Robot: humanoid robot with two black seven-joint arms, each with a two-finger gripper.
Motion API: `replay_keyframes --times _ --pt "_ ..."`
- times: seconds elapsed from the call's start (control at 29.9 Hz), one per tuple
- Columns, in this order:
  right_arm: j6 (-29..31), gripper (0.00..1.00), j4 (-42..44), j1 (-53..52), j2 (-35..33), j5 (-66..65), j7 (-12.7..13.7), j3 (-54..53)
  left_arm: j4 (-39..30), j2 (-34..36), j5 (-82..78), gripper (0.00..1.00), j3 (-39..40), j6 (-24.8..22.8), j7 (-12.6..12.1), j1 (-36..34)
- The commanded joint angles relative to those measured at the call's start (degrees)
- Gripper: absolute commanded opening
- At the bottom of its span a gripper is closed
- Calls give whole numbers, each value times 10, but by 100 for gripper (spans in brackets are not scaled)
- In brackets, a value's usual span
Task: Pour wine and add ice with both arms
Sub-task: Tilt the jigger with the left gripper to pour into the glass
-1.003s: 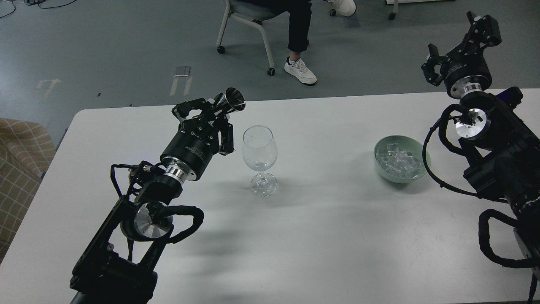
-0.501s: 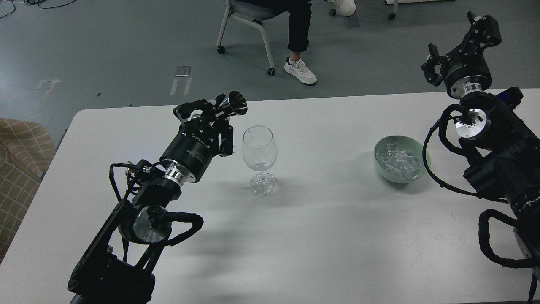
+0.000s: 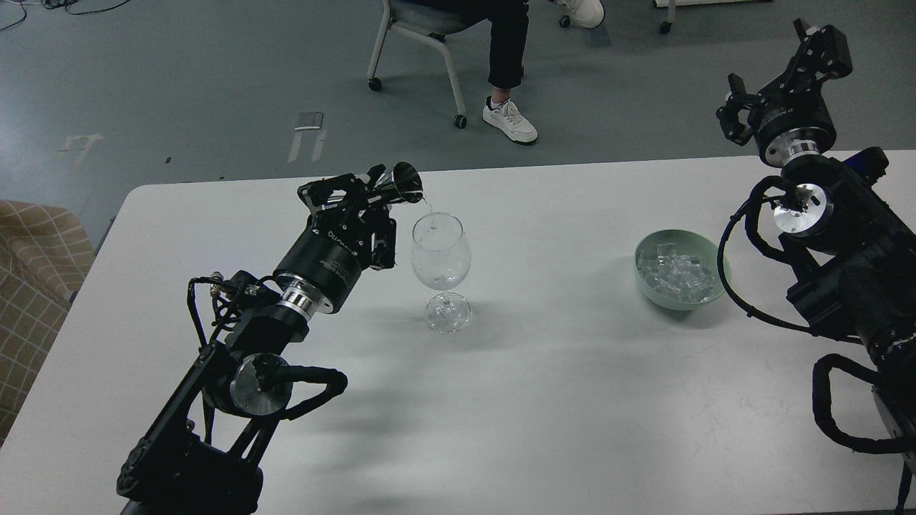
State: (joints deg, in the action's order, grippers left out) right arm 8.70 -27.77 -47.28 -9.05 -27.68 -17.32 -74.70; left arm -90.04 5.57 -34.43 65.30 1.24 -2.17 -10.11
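Observation:
A clear wine glass [image 3: 440, 268] stands upright on the white table [image 3: 558, 386]. My left gripper [image 3: 371, 192] is shut on a small metal measuring cup [image 3: 401, 185], tilted with its mouth over the glass rim. A thin stream of colourless wine [image 3: 428, 207] runs from the cup into the glass. A pale green bowl [image 3: 718, 263] at the right holds many clear ice cubes [image 3: 676, 275]. My right gripper [image 3: 816, 43] is raised beyond the table's far right edge, well above and behind the bowl; its fingers are spread wide open.
A person's leg with a white shoe [image 3: 509, 118] and a wheeled chair [image 3: 418, 43] are on the floor beyond the table's far edge. A checked fabric [image 3: 32, 279] lies at the left, off the table.
My left gripper has shifted slightly right and tipped the metal cup further over the glass; liquid now runs from it. The right arm has barely moved.

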Motion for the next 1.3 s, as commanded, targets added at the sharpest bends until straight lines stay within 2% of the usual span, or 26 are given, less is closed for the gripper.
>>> replay_keyframes --times 0.0,0.23,1.27 --pt "0 100 0 0 0 0 0 0 1 2 -10 17 0 -1 6 1" --pt "0 100 0 0 0 0 0 -1 7 1 -49 17 -1 -27 9 7" --pt "1 100 0 0 -3 1 0 -1 29 13 -116 17 -1 -29 21 3"
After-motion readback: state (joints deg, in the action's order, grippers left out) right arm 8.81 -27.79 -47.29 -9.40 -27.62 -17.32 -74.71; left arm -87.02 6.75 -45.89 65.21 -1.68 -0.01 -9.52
